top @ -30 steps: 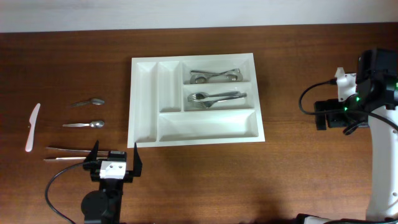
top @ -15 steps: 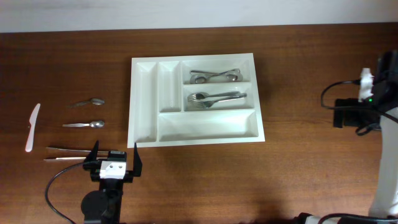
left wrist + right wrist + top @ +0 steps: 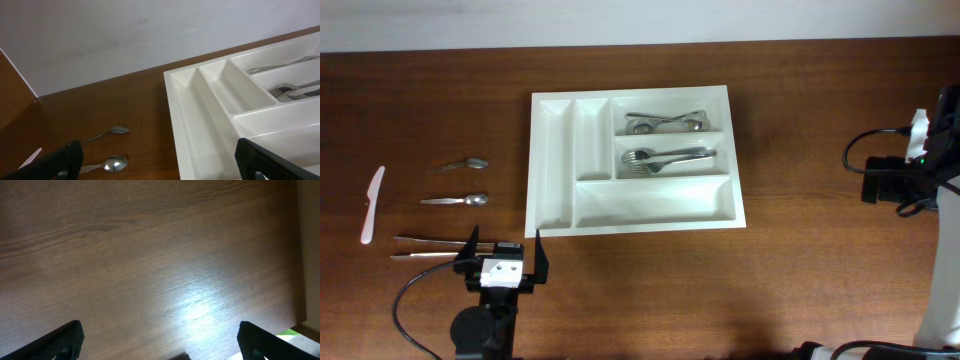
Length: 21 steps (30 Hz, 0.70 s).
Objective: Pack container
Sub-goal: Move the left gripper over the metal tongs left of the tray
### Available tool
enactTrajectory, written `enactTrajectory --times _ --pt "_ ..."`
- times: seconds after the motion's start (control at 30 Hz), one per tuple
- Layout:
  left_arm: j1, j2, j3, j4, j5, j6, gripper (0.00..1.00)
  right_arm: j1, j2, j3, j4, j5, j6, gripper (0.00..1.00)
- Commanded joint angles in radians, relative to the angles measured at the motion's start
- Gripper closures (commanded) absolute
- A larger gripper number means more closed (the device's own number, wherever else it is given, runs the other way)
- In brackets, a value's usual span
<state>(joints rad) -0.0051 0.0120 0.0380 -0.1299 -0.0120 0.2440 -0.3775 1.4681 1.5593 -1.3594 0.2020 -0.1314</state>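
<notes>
No text, label, brand, number or sign is readable on anything in the overhead view or either wrist view

A dark wood-grain table (image 3: 790,290) meets a plain white wall (image 3: 100,35), soft glare on the wood

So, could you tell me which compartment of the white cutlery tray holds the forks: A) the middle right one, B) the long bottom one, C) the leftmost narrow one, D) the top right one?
A: the forks lie in the middle right compartment of the cutlery tray, just below the one holding the spoons.
</notes>
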Motion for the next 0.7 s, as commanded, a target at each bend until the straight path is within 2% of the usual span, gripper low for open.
enactTrajectory --times 0.0,0.27,0.47,0.67 --pt "0.003 -0.004 -0.006 0.003 -0.003 0.012 0.01 -0.005 -0.020 -0.005 0.006 0.016 0.009 0.01" --pt "0.003 -0.004 -0.006 0.004 0.000 0.011 0.01 -0.005 -0.020 -0.005 0.010 0.016 0.010 0.01" --pt "0.003 -0.004 0.001 0.013 0.059 0.004 0.01 -0.005 -0.020 -0.005 0.029 0.016 0.009 0.01" --pt "0.005 0.023 0.085 -0.059 -0.082 0.004 0.01 -0.005 -0.020 -0.005 0.029 0.016 0.010 0.01"
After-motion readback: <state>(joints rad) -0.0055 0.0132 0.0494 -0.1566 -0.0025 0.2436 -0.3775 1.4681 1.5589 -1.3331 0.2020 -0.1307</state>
